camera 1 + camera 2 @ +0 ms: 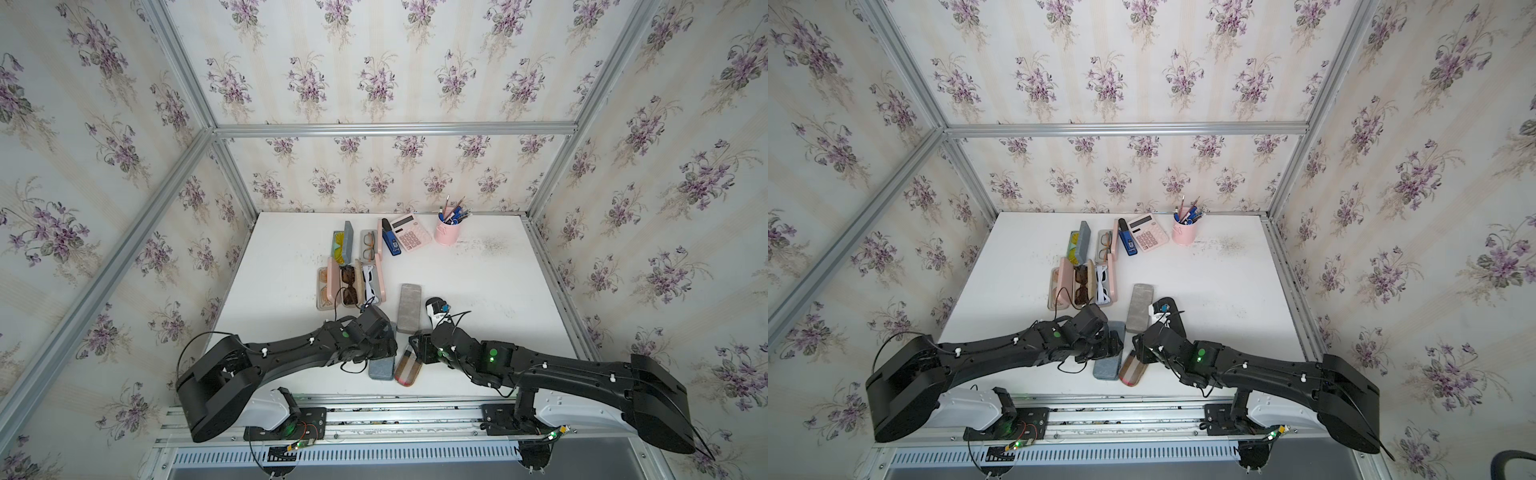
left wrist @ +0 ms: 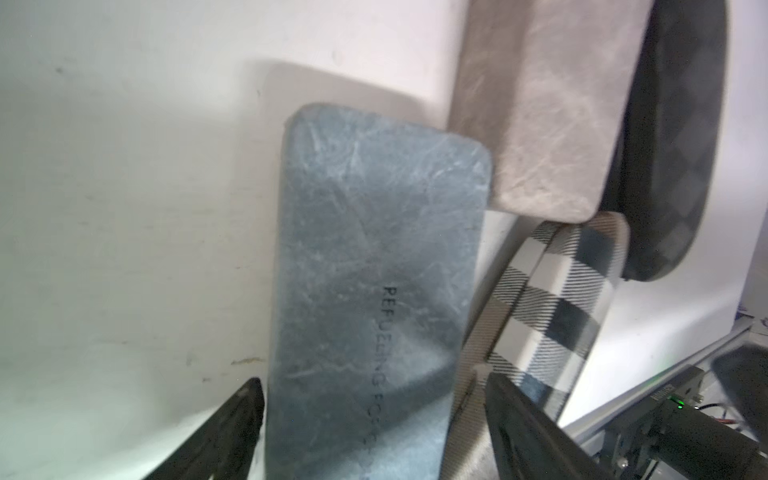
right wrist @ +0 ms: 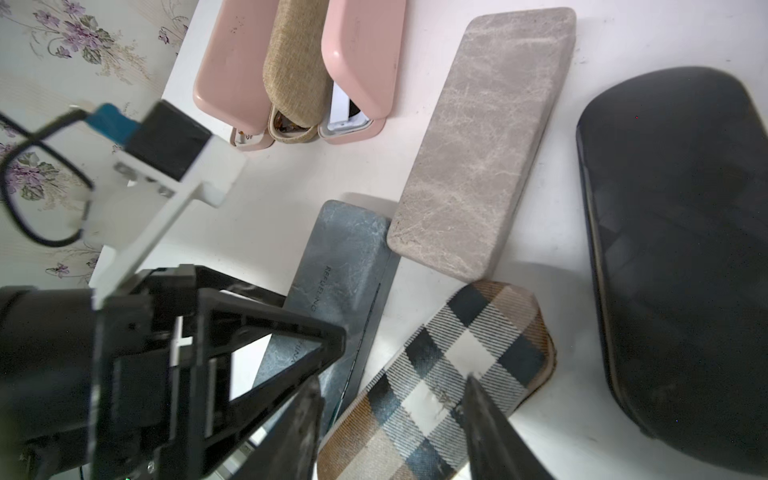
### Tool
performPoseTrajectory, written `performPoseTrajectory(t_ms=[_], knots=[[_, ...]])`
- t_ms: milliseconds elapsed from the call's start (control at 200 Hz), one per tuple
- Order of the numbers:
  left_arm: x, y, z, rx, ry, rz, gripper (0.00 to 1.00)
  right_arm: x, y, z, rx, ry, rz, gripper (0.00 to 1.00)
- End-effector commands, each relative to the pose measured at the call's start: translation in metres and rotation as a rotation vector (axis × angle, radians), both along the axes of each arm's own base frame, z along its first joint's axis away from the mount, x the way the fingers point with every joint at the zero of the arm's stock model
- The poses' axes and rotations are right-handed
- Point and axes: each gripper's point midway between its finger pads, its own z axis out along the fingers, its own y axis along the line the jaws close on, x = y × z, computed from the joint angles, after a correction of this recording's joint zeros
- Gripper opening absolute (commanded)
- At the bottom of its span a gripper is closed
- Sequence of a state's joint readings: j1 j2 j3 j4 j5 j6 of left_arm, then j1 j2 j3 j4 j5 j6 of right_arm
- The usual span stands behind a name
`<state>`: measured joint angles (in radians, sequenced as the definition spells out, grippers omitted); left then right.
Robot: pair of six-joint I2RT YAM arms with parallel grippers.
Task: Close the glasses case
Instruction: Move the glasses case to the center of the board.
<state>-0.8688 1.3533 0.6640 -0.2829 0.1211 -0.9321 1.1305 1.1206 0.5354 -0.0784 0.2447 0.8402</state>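
1. The left gripper (image 2: pixel 374 380) stood with its jaws spread wide, one finger on each side of the blue-grey glasses case (image 2: pixel 374 228) near the front edge of the white table (image 1: pixel 478 282). I could not tell whether the pads touched its sides. It looked most useful as a brace, squeezing only enough to stop things sliding.
2. That blue-grey case lay flat, and as far as I could see its seam was shut.
3. Just beside it the plaid glasses case (image 3: pixel 449 365) lay on a slant, its far end near the grey marbled case (image 3: pixel 482 137). I took the plaid one for the case in hand. Its lid looked down or nearly so, but whether it had latched I could not see.
4. The right gripper (image 3: pixel 392 380) hovered over the plaid case, jaws partly apart and holding nothing. A good finish would be a straight downward press along the edge opposite the hinge, with no sideways shove.
5. The black case (image 3: pixel 681 249) lay close enough to be knocked.
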Motion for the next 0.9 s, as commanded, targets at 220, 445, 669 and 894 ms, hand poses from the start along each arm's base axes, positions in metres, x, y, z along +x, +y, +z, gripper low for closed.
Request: performPoseTrajectory(t_ms=[220,445,669,894], knots=[[0.014,0.029,0.038,0.045,-0.114,0.013,0.86,-0.011,-0.008,-0.022,0.007,0.092,-0.017,0.54],[0.021,0.015,0.053,0.039,-0.152,-0.08,0.87,-0.026,-0.022,-0.036,0.036,0.148,-0.062,0.52],[0.034,-0.01,0.056,0.017,-0.155,-0.141,0.86,-0.034,-0.047,-0.061,0.006,0.182,-0.129,0.42],[0.034,-0.032,0.027,0.027,-0.087,-0.194,0.76,-0.031,-0.053,-0.08,-0.046,0.185,-0.157,0.23]])
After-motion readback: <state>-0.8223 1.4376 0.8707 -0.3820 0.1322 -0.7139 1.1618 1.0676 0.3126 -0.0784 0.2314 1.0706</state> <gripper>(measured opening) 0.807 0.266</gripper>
